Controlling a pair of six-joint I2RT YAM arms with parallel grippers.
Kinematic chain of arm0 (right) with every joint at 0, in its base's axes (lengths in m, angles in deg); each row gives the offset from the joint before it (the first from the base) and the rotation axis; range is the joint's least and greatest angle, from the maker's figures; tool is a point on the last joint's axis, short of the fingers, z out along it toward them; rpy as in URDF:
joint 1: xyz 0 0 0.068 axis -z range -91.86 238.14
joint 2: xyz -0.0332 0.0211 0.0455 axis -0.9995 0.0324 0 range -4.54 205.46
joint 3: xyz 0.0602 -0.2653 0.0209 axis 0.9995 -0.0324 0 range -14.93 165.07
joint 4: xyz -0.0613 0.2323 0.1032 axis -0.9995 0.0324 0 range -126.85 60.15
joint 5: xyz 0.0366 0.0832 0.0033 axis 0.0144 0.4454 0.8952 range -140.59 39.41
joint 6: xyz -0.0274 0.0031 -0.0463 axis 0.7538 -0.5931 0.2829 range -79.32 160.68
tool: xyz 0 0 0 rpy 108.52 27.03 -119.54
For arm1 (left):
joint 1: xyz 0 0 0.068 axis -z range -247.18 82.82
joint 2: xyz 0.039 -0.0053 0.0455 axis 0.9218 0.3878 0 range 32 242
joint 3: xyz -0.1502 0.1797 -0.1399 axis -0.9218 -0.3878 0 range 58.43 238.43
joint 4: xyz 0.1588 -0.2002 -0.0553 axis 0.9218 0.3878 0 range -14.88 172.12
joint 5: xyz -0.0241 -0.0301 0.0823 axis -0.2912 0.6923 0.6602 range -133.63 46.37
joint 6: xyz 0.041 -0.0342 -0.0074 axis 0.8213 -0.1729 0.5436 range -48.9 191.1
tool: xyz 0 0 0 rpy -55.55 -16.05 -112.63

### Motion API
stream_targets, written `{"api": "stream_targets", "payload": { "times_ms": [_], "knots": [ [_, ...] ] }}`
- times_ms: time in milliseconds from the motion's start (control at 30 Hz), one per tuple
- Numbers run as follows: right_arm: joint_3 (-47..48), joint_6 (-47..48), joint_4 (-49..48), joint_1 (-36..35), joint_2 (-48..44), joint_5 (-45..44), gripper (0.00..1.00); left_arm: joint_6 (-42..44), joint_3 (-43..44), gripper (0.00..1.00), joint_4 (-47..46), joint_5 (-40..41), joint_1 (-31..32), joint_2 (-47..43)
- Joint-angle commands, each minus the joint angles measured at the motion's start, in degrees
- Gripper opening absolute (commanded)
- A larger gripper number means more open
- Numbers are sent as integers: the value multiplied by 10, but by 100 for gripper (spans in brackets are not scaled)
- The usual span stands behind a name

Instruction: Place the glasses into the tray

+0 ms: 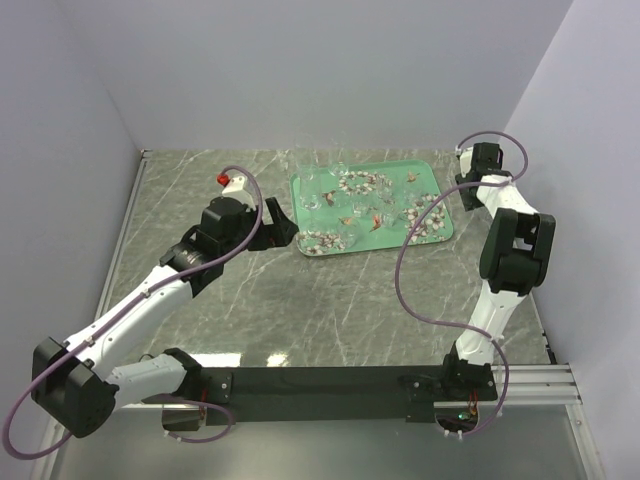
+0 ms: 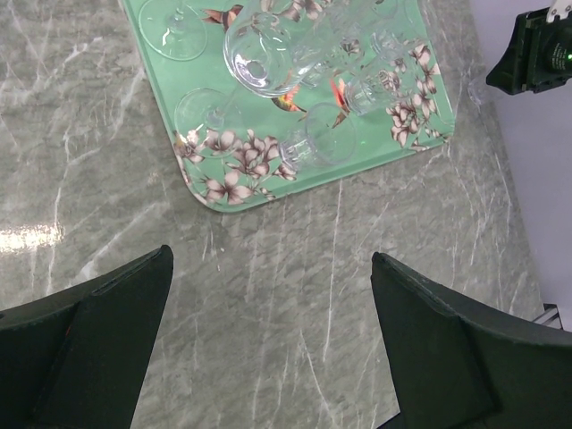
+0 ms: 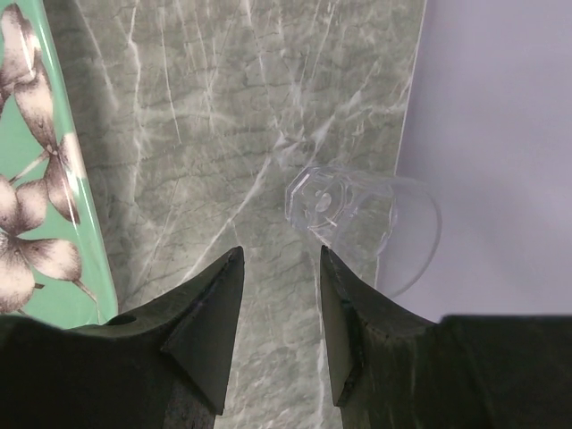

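From the top external view, the tray [image 1: 392, 238] lay at the far middle of the table [image 1: 330, 300], with a cluster of glasses [image 1: 322, 190] already on it, mostly toward its left half. The left gripper [image 1: 278, 226] hung just beside the tray's left edge, and the right gripper [image 1: 466, 190] sat off the tray's far right corner, close to the wall [image 1: 590, 150]; no stray glass could be made out there from above. In the left wrist view, the left gripper [image 2: 270, 259] stood wide apart and empty over bare table, the tray [image 2: 268, 198] and its glasses [image 2: 259, 54] ahead of it. In the right wrist view, the right gripper [image 3: 281, 259] was partly parted with nothing between its fingers, and a lone glass [image 3: 357, 219] lay just ahead and slightly right of the gap, off the tray [image 3: 89, 286], hard by the wall [image 3: 500, 134]. Its faceted base faced the tray side and its wider rim the wall; whether it stood or lay tipped could not be told. The right arm was plainly the nearer, and the pickup likely called for a small shift right and forward.
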Motion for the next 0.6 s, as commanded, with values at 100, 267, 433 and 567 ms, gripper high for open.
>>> {"api": "stream_targets", "payload": {
  "times_ms": [100, 267, 433, 567],
  "knots": [
    [3, 4, -31, 4, -45, -5, 47, -5, 25, 98, -13, -12, -3, 3],
    [14, 1, -30, 8, -32, -15, 46, -2, 28, 98, -11, -12, -3, 5],
    [30, -2, -24, 15, -13, -23, 46, -2, 26, 98, -10, -8, -4, 2],
    [30, -3, -25, 20, -2, -27, 46, -4, 24, 98, -12, -9, -4, 3]
  ]
}}
